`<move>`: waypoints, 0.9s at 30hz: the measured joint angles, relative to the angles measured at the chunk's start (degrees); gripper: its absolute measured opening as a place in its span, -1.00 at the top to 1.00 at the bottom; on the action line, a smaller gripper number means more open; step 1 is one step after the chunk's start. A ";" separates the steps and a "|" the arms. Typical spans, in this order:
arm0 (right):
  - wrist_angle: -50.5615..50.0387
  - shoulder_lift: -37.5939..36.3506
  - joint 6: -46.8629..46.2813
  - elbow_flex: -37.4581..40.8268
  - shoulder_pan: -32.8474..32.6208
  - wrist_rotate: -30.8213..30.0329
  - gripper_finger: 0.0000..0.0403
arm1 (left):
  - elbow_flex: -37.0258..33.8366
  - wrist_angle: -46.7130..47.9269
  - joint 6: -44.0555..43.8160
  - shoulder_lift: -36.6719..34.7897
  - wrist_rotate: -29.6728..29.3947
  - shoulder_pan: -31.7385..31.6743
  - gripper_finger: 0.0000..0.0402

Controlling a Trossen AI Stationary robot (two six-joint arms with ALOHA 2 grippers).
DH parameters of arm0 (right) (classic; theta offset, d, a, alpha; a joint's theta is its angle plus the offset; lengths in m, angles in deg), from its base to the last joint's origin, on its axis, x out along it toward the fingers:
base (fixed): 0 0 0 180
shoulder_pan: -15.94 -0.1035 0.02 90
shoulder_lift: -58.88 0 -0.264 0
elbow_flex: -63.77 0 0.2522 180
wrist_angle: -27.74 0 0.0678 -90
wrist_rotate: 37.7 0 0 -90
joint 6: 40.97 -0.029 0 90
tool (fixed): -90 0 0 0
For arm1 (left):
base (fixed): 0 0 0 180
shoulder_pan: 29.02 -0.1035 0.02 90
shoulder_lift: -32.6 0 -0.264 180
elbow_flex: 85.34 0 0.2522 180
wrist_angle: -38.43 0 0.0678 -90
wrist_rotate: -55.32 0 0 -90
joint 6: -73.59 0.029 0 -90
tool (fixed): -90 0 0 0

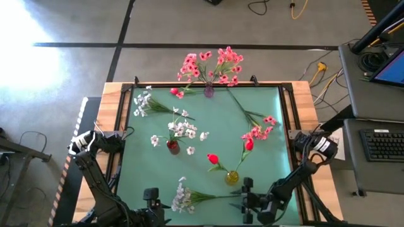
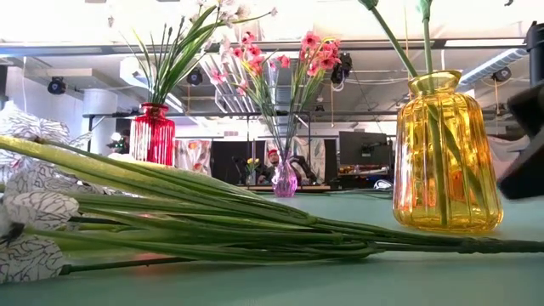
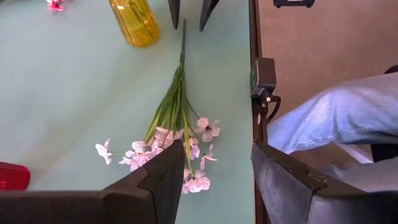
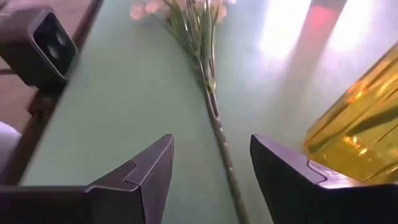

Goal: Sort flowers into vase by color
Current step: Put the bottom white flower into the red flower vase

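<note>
1. Two grippers, left gripper and right gripper, stand at the near bench edge, jaws parted, holding nothing.
2. White spray lies flat between them.
3. Yellow vase holds two red buds.
4. Red vase holds white blossoms.
5. Purple vase, farthest, holds pink blossoms.

From up high I get even light on the green mat, though the floor at the upper left blows out white. Level with the table, the ceiling is washed out and the nearest white spray goes soft (the yellow vase glows through). My right wrist feed is smeared, streaked with glare.
</note>
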 joint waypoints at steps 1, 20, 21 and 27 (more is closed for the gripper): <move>0.05 0.50 0.04 0.00 0.20 0.02 -0.02 | 0.00 -0.01 0.01 0.00 -0.02 0.00 0.14; 4.17 6.88 3.85 -3.57 3.96 2.84 0.30 | 0.00 0.02 0.02 0.00 -0.18 -0.29 0.14; 4.13 6.88 4.61 -3.73 4.29 3.46 0.35 | 0.00 0.03 0.03 0.00 -0.25 -0.31 0.14; 4.11 6.88 7.50 -4.58 5.54 6.53 0.66 | 0.00 0.05 0.03 0.00 -0.67 -0.35 0.14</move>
